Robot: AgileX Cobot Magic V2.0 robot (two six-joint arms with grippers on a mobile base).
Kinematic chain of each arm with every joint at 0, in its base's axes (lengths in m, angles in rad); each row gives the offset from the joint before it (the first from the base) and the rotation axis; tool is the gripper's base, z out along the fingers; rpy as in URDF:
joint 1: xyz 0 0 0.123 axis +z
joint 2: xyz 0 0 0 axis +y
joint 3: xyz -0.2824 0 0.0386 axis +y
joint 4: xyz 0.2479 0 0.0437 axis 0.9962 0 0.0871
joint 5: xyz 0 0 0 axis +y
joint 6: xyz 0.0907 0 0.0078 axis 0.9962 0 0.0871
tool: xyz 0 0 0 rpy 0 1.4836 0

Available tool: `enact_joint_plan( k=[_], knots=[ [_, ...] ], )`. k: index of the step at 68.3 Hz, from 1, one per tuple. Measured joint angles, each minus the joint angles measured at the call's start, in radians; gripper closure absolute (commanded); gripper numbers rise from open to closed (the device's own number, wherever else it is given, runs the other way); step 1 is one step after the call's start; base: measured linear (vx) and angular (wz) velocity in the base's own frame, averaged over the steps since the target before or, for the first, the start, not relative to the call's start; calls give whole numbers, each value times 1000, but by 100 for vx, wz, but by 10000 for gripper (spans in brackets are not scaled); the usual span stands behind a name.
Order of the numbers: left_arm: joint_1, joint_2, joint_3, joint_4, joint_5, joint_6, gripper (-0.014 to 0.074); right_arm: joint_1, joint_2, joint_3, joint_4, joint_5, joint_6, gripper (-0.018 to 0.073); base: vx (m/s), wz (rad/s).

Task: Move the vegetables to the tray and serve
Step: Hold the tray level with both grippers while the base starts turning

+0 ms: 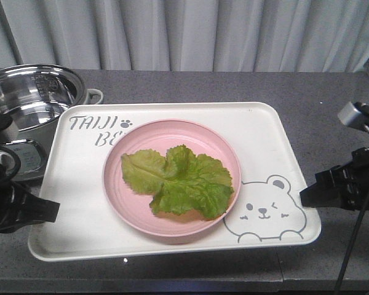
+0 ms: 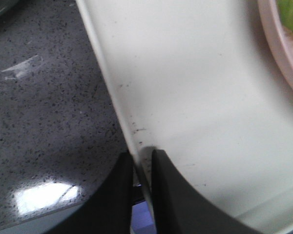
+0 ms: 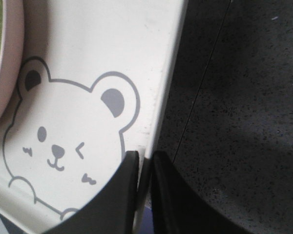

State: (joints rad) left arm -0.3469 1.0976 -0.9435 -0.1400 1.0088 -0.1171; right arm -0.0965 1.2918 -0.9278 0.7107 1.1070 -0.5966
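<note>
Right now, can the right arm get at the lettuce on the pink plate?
Probably not as things stand: the right gripper is clamped on the tray. The lettuce lies uncovered on the pink plate, so letting go would free the way.

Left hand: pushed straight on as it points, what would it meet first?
The left hand is shut on the tray rim; ahead lies bare tray floor, the pink plate probably just right of that line.

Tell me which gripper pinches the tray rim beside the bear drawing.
The right gripper: it clamps the tray rim next to the winking bear. The left gripper clamps the opposite, plain rim.
</note>
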Motion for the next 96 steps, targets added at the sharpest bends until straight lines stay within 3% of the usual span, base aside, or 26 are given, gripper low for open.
enact_joint_plan(
  k=[20,96],
  knots=[
    [0,-17,0,29,47,-2,604,128,0,0,-140,-39,155,562,0,0],
    [0,-17,0,35,41,-2,603,134,-79,0,-157,-25,201,561,0,0]
  ],
)
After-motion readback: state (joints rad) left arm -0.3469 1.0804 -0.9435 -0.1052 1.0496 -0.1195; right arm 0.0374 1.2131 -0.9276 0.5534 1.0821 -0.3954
